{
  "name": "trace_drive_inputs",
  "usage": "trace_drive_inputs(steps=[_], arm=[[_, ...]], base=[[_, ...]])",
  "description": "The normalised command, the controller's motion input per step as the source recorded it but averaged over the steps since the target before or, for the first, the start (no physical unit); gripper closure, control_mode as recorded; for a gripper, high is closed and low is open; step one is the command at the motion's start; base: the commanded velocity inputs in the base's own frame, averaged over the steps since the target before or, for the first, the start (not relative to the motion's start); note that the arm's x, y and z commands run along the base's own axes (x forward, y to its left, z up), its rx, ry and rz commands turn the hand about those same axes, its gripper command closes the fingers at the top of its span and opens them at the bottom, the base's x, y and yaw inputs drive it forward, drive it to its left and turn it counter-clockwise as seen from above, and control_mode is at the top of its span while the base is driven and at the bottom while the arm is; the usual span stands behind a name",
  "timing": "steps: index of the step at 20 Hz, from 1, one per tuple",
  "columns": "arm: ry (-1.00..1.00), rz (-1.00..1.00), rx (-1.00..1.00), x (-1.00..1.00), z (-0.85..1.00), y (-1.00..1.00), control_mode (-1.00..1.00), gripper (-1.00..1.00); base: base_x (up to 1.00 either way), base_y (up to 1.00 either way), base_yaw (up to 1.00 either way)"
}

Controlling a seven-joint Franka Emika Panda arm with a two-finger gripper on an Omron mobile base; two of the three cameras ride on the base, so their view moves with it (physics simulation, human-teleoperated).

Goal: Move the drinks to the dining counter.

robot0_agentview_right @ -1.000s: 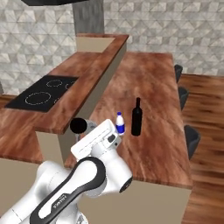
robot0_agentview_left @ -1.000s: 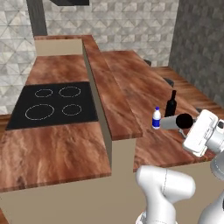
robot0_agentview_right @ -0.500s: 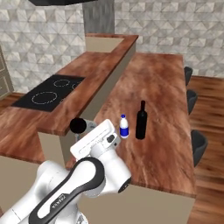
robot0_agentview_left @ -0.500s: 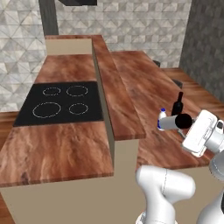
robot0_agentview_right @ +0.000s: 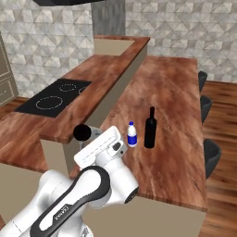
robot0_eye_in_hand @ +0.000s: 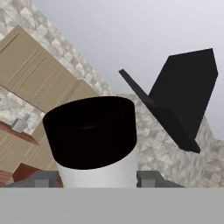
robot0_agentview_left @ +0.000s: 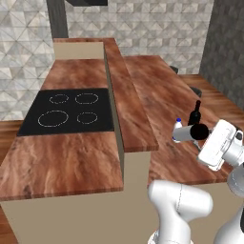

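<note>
Grey triangle-patterned wall tiles are seen behind a beige kitchen island, and from left to right across it come a lower wood top carrying the black cooktop (robot0_agentview_left: 66,110), then a narrow raised ledge (robot0_agentview_left: 127,95), then the long reddish-brown tabletop (robot0_agentview_left: 157,90) of the dining side. On that tabletop the small blue-and-white bottle (robot0_agentview_right: 132,134) and the slim black bottle (robot0_agentview_right: 150,128) are stood upright just beside each other, near the edge closest to the robot. The step in hand is judged to be the carrying of a third drink, since the tall pale-grey cylinder (robot0_eye_in_hand: 97,168) with its black cap (robot0_eye_in_hand: 89,131) is held in the tool (robot0_eye_in_hand: 97,178), the two dark fingertips being pressed against its sides at a middling spread. In the base views the cylinder is seen lying roughly level, cap pointing back toward the robot's base, raised above the near end of the tabletop and just left of the blue-and-white bottle. The cylinder is seen as plain, smooth and round, pale below and capped by a broad matte black lid slightly wider than the body. For the next move, the cylinder would probably have to be turned upright, lowered onto a bare patch of wood beside the two bottles without knocking them, and only then released. A short red can cannot be made out.
</note>
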Motion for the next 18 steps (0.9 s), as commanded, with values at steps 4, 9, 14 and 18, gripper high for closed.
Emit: trace_drive_inputs(steps=[4, 9, 14, 18], arm=[[0.00, 0.00, 0.00, 0.00, 0.00, 0.00, 1.00, 1.00], [0.08, 0.00, 0.00, 0.00, 0.00, -0.03, -1.00, 1.00], [0.27, 0.00, 0.02, 0.00, 0.00, -0.23, -1.00, 1.00], [0.25, 0.00, 0.02, 0.01, -0.02, -0.44, -1.00, 1.00]], base=[[0.00, 0.00, 0.00], [0.00, 0.00, 0.00], [0.00, 0.00, 0.00], [0.00, 0.00, 0.00]])
